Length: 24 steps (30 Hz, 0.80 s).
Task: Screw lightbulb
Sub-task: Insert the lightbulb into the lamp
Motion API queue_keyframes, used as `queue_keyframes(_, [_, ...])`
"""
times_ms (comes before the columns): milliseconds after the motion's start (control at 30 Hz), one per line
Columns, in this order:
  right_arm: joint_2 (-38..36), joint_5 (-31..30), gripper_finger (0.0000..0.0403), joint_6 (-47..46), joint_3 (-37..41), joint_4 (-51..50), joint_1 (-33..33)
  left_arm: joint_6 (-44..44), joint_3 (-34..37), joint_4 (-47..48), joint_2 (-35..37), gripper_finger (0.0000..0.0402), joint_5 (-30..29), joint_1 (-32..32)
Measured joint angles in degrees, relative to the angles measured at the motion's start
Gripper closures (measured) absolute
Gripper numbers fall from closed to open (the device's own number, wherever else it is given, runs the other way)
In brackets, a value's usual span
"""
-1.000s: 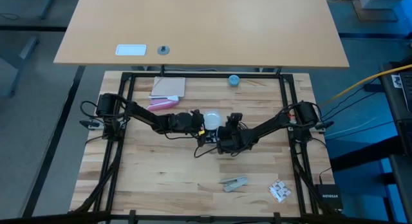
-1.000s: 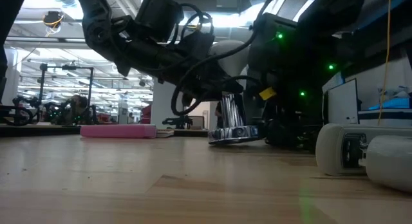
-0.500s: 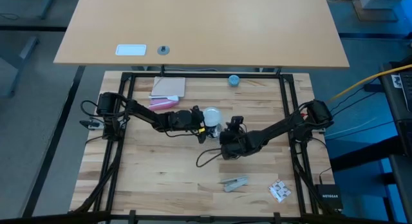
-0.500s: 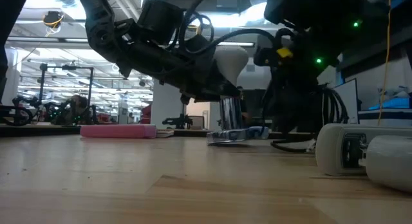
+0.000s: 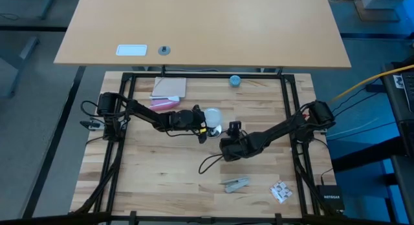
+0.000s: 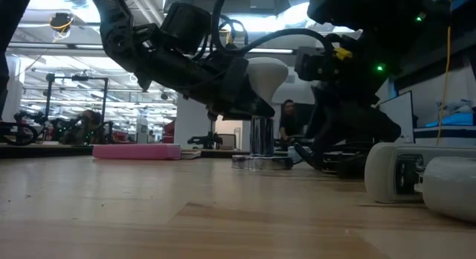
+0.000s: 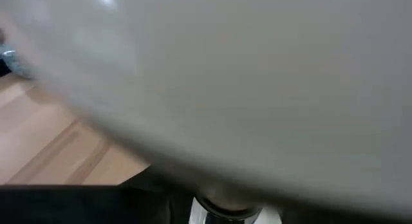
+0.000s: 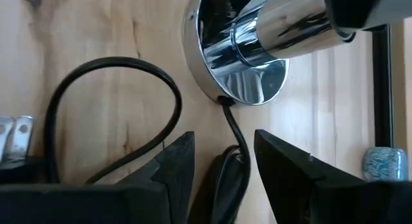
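The lightbulb (image 6: 266, 71) looks matt, frosted white. Beneath it, the lamp base (image 8: 239, 56) is glossy mirror-like metal. It stands on the table (image 5: 162, 167) of pale, smooth wood.

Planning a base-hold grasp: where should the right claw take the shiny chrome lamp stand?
Grip the upright chrome stem below the white frosted bulb, from the right arm's side. The round chrome base lies too flat to pinch, and the left claw occupies the bulb.
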State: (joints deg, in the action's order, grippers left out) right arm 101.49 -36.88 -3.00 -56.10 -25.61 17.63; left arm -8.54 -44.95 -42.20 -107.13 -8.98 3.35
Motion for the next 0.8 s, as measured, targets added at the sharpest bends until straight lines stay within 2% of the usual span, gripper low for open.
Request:
queue_keyframes(367, [0.0,0.0,0.0237,0.4,0.0,-0.1,0.0,-1.5,0.0,0.7,0.1,0.0135,0.7,0.0])
queue_keyframes(567, [-0.9,0.0,0.0237,0.4,0.0,-3.2,0.0,-1.7,0.0,3.2,1.7,0.0131,0.6,0.0])
queue_keyframes(800, [-3.7,-0.5,0.0237,0.5,0.0,-4.9,0.0,-1.9,0.2,13.1,6.5,0.0136,0.0,0.2])
